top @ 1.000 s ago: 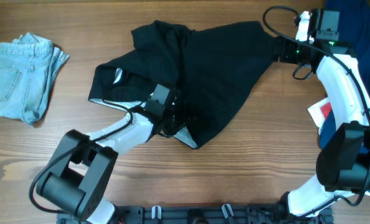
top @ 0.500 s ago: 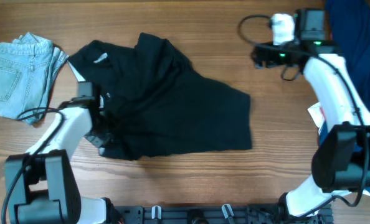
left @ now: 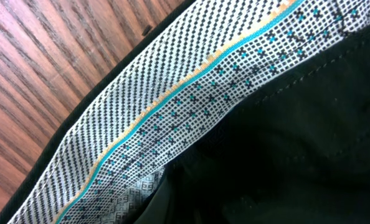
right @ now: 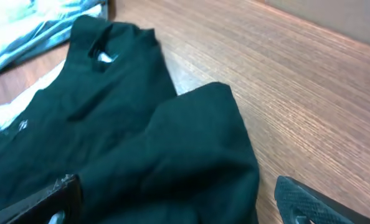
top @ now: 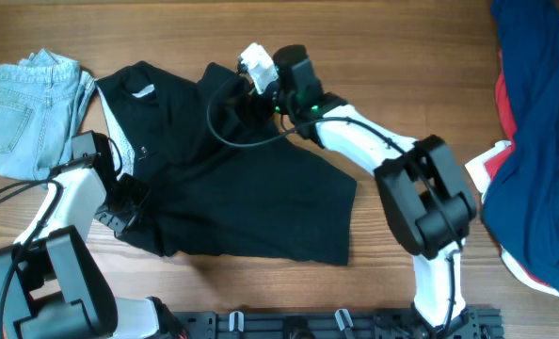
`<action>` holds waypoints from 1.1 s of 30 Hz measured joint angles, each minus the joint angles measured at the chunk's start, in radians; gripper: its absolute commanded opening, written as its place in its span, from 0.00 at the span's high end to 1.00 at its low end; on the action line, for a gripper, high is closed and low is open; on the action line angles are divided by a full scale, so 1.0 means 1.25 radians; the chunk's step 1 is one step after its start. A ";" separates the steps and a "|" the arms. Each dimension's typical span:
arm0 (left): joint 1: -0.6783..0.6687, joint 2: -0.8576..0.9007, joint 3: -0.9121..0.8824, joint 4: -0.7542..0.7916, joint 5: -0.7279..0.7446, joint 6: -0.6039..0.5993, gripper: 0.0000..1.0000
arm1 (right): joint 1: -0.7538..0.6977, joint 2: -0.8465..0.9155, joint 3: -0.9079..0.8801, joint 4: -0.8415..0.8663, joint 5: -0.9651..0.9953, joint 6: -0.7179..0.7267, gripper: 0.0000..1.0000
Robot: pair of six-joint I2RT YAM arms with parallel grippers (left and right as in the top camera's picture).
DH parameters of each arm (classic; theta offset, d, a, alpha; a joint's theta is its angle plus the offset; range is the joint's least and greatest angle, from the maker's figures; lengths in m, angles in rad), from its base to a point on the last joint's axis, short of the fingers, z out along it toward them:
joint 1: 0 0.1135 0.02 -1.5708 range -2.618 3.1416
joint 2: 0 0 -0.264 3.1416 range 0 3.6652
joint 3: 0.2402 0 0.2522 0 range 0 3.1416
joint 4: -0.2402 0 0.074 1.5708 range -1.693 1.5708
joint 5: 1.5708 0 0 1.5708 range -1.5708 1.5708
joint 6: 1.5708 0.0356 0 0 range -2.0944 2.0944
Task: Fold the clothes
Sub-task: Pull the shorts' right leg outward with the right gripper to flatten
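The black garment [top: 251, 198] of the clothes lies spread across the table's middle, its white label [top: 143, 91] at the upper left. My left gripper [top: 129, 200] sits at the garment's lower left edge, shut on it. The left wrist view shows only the checked waistband lining [left: 172, 106], black cloth [left: 297, 124] and the wooden table top; the fingers are hidden. My right gripper [top: 245, 97] hovers open over the garment's top edge. Its fingertips [right: 309, 199] straddle a raised fold [right: 191, 143] without pinching it.
Folded light-blue denim [top: 30, 113] rests at the far left, just beside the black garment, and also shows in the right wrist view as denim [right: 23, 31]. A navy-with-red garment [top: 543, 132] is heaped at the right edge, with a white sheet [top: 482, 165] beside it.
The black garment has slid left and flattened out, with the left gripper moving left and shutting. The right arm has swung from the far right corner to the garment's top edge.
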 measured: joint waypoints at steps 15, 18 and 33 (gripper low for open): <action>0.000 0.000 0.000 -0.001 0.021 0.065 0.94 | -0.030 0.108 0.023 0.010 0.142 0.167 0.96; -0.005 0.000 0.000 0.005 0.052 0.070 0.94 | -0.099 0.060 0.040 -0.198 0.220 0.285 0.85; -0.006 -0.001 0.000 0.007 0.050 0.071 0.94 | -0.267 -0.118 0.054 -0.239 0.078 0.104 0.40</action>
